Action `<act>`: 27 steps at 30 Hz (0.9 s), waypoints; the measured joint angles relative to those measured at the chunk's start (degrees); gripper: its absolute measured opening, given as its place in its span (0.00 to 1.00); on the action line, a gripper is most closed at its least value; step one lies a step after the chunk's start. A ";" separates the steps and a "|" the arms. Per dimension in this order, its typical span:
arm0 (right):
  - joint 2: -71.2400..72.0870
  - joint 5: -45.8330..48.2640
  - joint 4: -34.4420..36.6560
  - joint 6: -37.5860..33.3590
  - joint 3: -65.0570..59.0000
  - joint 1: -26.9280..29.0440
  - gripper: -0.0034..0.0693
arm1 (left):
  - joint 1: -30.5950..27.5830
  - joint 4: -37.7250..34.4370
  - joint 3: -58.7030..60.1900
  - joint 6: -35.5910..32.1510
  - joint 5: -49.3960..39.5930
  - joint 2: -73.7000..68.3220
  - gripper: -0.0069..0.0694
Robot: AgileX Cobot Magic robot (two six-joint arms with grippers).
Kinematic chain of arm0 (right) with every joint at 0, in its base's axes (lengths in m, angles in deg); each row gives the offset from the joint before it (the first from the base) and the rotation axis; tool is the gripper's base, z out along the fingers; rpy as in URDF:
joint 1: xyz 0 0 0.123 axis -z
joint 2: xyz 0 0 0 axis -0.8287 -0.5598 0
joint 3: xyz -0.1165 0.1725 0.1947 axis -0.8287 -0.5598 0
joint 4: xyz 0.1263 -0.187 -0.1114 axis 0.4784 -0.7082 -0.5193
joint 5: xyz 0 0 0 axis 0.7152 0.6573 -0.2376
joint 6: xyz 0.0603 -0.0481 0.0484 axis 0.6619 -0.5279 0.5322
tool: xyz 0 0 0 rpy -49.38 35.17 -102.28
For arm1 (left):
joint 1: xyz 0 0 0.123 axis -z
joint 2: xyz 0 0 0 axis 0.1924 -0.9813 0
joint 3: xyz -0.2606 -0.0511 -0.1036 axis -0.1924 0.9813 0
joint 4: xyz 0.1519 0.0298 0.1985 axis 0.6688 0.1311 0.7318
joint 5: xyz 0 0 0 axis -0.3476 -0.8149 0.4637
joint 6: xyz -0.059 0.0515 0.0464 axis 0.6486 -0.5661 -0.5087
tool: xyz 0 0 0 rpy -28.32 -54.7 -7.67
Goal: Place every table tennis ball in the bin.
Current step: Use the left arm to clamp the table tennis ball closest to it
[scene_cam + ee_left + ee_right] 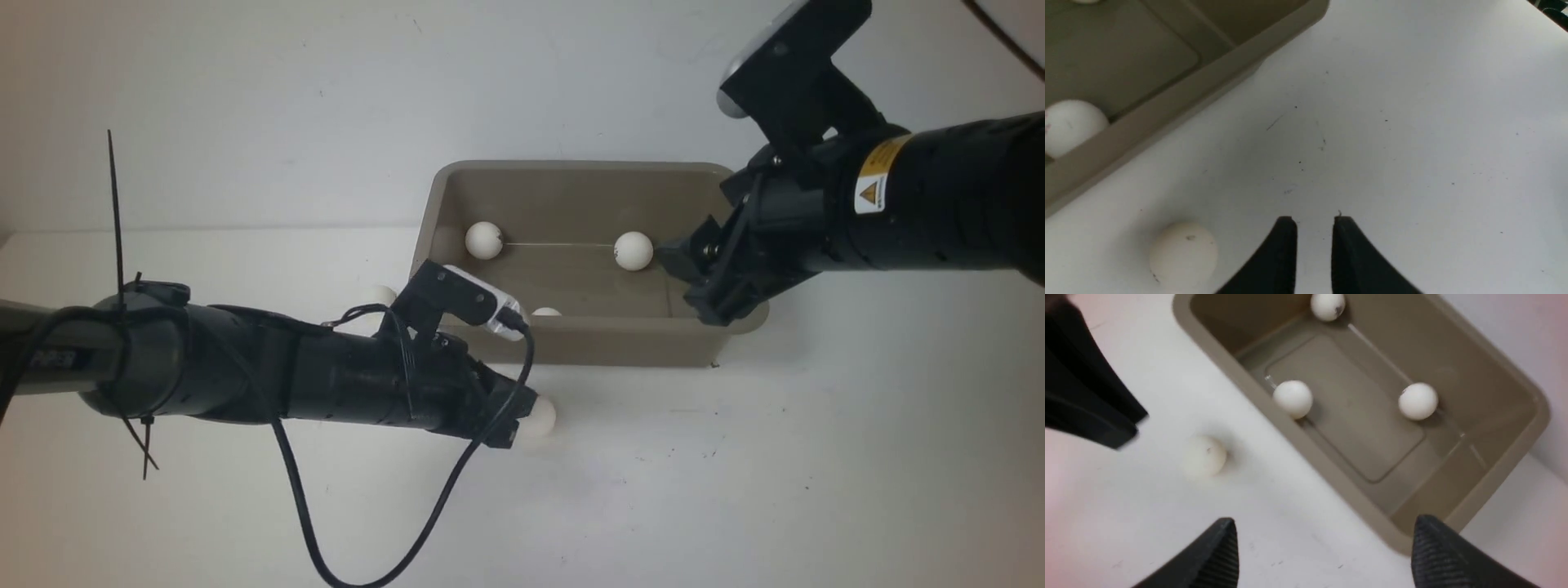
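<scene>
Just beside the closed left tool (1314, 221) lies one table tennis ball (1183, 253).

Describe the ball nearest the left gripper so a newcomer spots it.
Find the taupe bin mid-table. On the tabletop before its near wall lies a white ball, beside the left gripper. Unlike the three balls inside the bin and another ball off its left end, it sits in front, unheld.
</scene>
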 joint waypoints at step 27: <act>-13.01 0.62 24.71 -19.41 0.00 -0.04 0.75 | 0.00 20.96 0.00 18.87 3.11 18.77 0.64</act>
